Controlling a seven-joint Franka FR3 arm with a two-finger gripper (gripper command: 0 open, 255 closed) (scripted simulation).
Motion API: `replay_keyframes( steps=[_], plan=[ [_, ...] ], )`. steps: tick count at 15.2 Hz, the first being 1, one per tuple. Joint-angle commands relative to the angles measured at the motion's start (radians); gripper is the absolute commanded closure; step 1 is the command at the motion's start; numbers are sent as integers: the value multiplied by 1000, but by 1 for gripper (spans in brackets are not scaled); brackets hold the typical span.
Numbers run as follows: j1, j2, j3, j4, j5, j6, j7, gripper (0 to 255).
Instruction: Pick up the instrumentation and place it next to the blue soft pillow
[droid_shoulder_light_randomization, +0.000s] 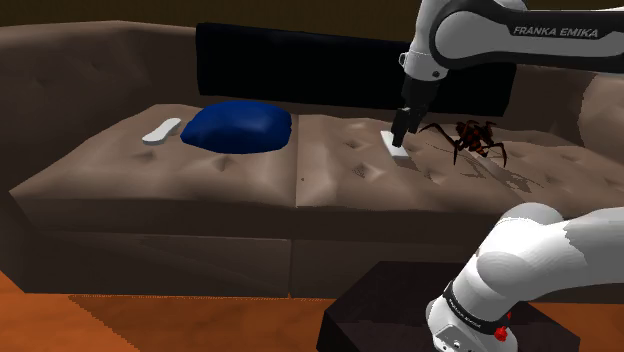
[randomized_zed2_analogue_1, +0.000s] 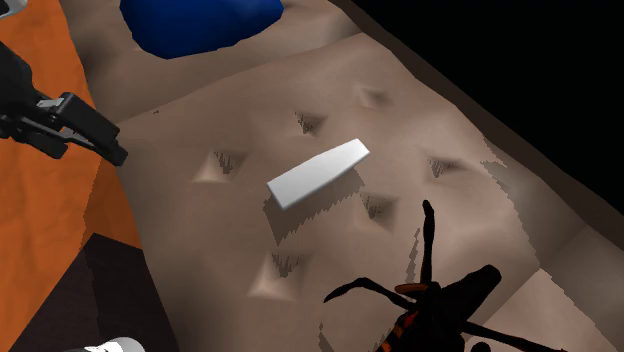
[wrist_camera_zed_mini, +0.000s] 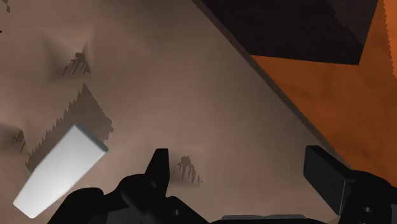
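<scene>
Sofa seat (droid_shoulder_light_randomization: 340, 165) between the blue pillow (droid_shoulder_light_randomization: 238, 127) and white slab (droid_shoulder_light_randomization: 400, 152) is bare, easy pass. Spider thing (droid_shoulder_light_randomization: 475, 140) crowds the slab's other side; small white piece (droid_shoulder_light_randomization: 161, 131) sits beyond the pillow.

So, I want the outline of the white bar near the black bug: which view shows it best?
The second exterior view: the white bar lies whole on the sofa. The wrist view shows it close, beside the open gripper, not inside it. The shoulder view shows it small, below the gripper.
</scene>
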Motion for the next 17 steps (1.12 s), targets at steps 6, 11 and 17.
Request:
replay_keyframes(
  steps=[6, 11, 17],
  plan=[
    [-60, 167, -45, 55, -9, 111, 71, 0],
    [-111, 333, -95, 130, -6, 200, 135, 0],
    [-166, 525, -160, 241, 18, 281, 198, 0]
  ],
)
